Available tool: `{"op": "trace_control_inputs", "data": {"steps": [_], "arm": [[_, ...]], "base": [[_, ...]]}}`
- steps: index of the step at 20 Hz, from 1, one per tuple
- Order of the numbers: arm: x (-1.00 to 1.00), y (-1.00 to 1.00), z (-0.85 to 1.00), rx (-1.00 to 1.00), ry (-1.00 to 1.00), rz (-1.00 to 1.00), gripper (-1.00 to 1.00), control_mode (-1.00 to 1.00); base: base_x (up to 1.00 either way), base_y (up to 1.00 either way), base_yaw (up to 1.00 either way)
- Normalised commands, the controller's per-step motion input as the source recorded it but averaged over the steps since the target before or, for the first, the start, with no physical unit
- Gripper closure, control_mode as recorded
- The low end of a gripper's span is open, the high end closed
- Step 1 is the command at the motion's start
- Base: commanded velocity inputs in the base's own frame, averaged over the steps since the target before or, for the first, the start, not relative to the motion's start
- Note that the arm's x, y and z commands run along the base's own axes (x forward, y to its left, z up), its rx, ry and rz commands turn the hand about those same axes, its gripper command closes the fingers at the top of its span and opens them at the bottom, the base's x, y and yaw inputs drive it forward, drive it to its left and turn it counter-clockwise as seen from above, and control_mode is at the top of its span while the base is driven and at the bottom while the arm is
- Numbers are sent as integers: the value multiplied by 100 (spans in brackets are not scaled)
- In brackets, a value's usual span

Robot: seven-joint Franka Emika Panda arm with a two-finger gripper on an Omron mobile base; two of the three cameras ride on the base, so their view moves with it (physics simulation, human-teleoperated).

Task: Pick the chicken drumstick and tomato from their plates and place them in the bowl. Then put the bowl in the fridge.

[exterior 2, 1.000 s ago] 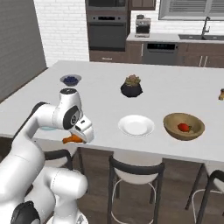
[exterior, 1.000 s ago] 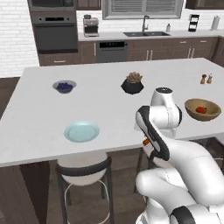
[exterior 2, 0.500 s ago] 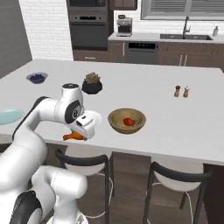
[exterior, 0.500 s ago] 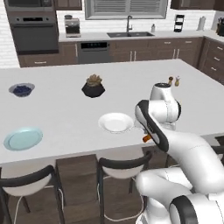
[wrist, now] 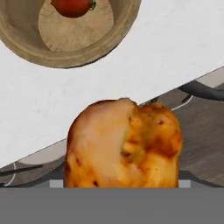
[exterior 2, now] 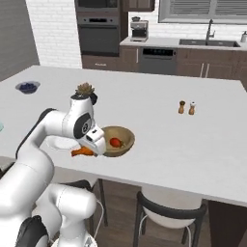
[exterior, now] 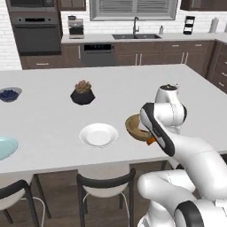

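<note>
The gripper (exterior 2: 88,149) is clamped around the chicken drumstick (wrist: 123,144), whose plump golden-orange end sits close to the hand camera. In the right base view the drumstick's orange tip pokes out to the left of the white hand, held above the near edge of the island counter (exterior 2: 159,120), just beside the wooden bowl (exterior 2: 117,141) and not in it. In the left base view a small orange piece of the drumstick (exterior: 151,141) peeks out beneath the dark forearm joint.

Under the counter edge stand dark bar stools (exterior: 104,182) on a wooden floor.

The light-brown bowl sits on the counter near its front edge, and the red tomato (exterior 2: 115,142) lies inside it, touching the bottom. In the hand view the tomato (wrist: 72,6) shows at the top, in the bowl (wrist: 78,41), well apart from the drumstick.

Left of the bowl, the white plate (exterior: 98,135) with a raised rim rests flat on the counter. Further left, at the picture's edge, is part of the pale blue plate (exterior: 6,147).

Farther back stands a black faceted plant pot (exterior: 82,93) with a small plant, and a small grey bowl of blueberries (exterior: 9,94) sits toward the far left. 2 small shakers (exterior 2: 186,107) stand side by side on the right part of the counter.

Beyond the island are dark cabinets, a sink with a faucet (exterior: 135,29), a coffee maker (exterior: 76,27) and a wall oven (exterior: 35,34).
</note>
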Motion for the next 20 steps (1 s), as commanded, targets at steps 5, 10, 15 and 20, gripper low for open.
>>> {"op": "trace_control_inputs", "data": {"steps": [5, 10, 15, 20], "arm": [[0, 0, 0, 0, 0, 0, 100, 100], [78, -59, 0, 10, 0, 28, 100, -100], [100, -28, 0, 4, 13, 14, 100, -100], [100, 0, -8, 0, 18, 0, 100, -100]], "base": [[75, -30, 31], [15, -10, 7], [0, 0, 0], [0, 0, 0]]}}
